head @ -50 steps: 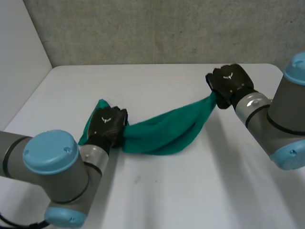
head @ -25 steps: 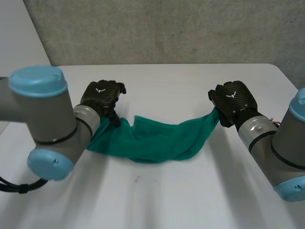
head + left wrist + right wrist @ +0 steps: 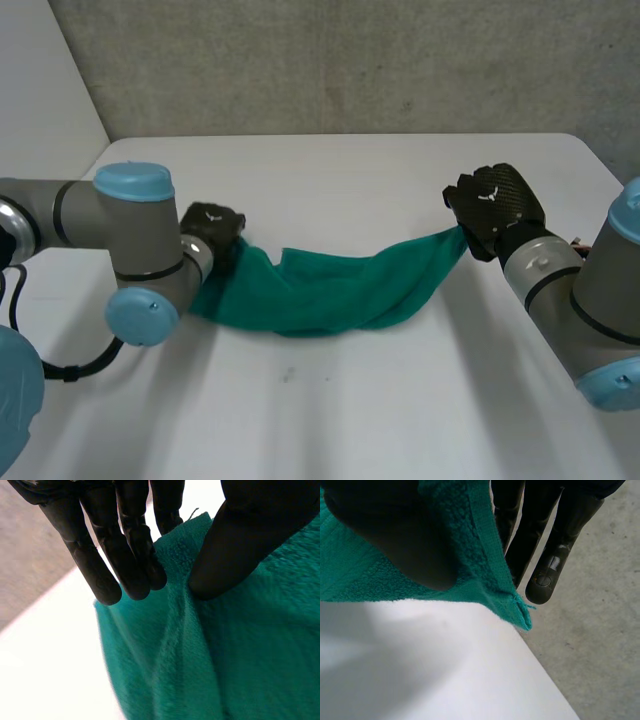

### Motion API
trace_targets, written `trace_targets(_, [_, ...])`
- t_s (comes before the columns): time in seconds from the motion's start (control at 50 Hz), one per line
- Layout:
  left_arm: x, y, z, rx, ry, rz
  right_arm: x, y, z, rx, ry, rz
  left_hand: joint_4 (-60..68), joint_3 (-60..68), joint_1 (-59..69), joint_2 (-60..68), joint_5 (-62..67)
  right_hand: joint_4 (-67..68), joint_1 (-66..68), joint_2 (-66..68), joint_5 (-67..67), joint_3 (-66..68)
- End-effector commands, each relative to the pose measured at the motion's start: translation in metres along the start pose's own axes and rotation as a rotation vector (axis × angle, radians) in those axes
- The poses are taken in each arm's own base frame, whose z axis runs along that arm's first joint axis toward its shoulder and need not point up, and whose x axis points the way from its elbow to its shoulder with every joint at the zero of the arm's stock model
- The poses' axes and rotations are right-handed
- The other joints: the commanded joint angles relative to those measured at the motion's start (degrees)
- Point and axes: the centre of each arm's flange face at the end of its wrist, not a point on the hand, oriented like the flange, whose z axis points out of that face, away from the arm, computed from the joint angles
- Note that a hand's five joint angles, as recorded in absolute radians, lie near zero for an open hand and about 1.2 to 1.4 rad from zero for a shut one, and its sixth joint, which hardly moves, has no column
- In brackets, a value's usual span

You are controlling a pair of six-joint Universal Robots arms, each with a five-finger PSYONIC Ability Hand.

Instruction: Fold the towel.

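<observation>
Slip risk: the towel (image 3: 340,290) could slide from my right hand (image 3: 497,205), which pinches only its very corner; a hard pull would free it.
Fold risk: the bunched, sagging middle may fold crooked.
Left hand (image 3: 212,228): fingers (image 3: 127,555) nearly straight, clamped with my thumb on the towel's left edge.
Right fingers (image 3: 560,540): pressed against my thumb through the right corner.
Towel: strung between my hands, its middle sagging to the desk (image 3: 350,420).

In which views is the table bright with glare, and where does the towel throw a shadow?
Left wrist view: the table beside the towel glares white. Right wrist view: soft grey shade lies on the table under the towel's edge.
</observation>
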Motion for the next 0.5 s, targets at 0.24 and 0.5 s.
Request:
trace_targets(0.24, [-0.067,-0.131,-0.124,0.430,-0.206,-0.109,0.091,-0.112,-0.028,0.098,0.223,-0.097,12.03,12.48,14.81,12.16,15.70,11.61,24.19,13.02,13.74,12.16])
trace_targets(0.5, [-0.084,-0.052,-0.150,-0.007,-0.074,-0.097,0.050,-0.067,-0.076,-0.318,-0.177,-0.350,12.03,12.48,14.81,12.16,15.70,11.61,24.19,13.02,13.74,12.16])
